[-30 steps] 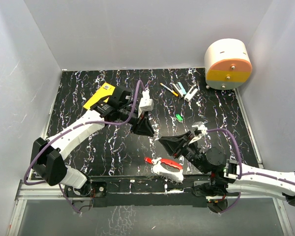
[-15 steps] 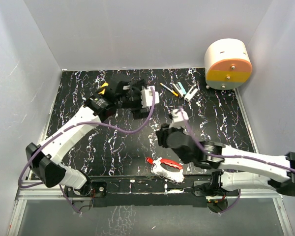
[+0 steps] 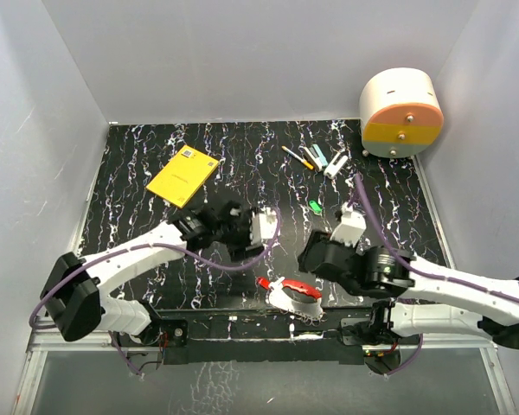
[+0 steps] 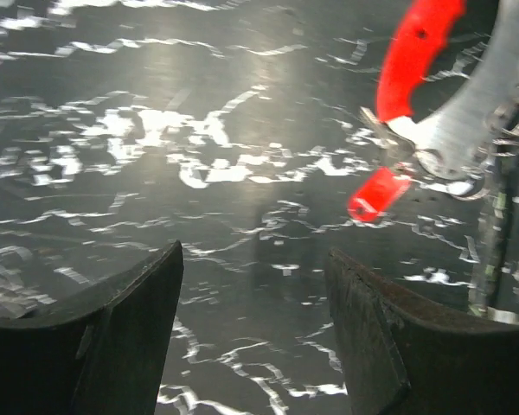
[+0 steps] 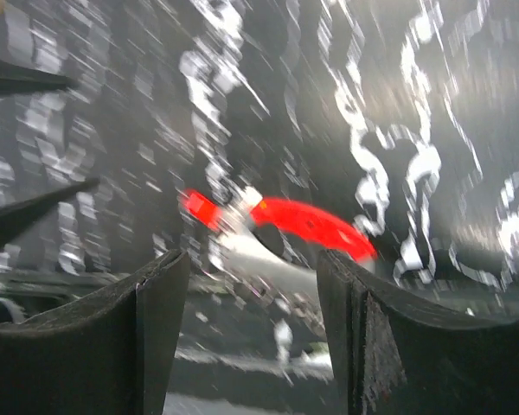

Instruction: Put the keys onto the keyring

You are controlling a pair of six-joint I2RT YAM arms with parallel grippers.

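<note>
The keys (image 3: 290,292) lie near the table's front edge as one cluster: a short red piece, a red arc and a whitish arc. I cannot tell which part is the keyring. Left of the cluster, my left gripper (image 3: 240,242) is open over bare table. In the left wrist view the left gripper (image 4: 253,259) holds nothing, and the keys (image 4: 411,60) lie up and to the right. My right gripper (image 3: 309,258) is open just behind the cluster. In the blurred right wrist view the keys (image 5: 311,226) lie beyond the empty right gripper (image 5: 253,259).
A yellow box (image 3: 183,175) lies flat at the back left. Pens and markers (image 3: 313,158) lie at the back, with a small green piece (image 3: 315,206) in front of them. A round white, orange and yellow container (image 3: 401,112) stands in the back right corner. White walls enclose the table.
The left gripper has come down near the middle. The right gripper swung back and then returned beside the keys. Both grippers have opened.
</note>
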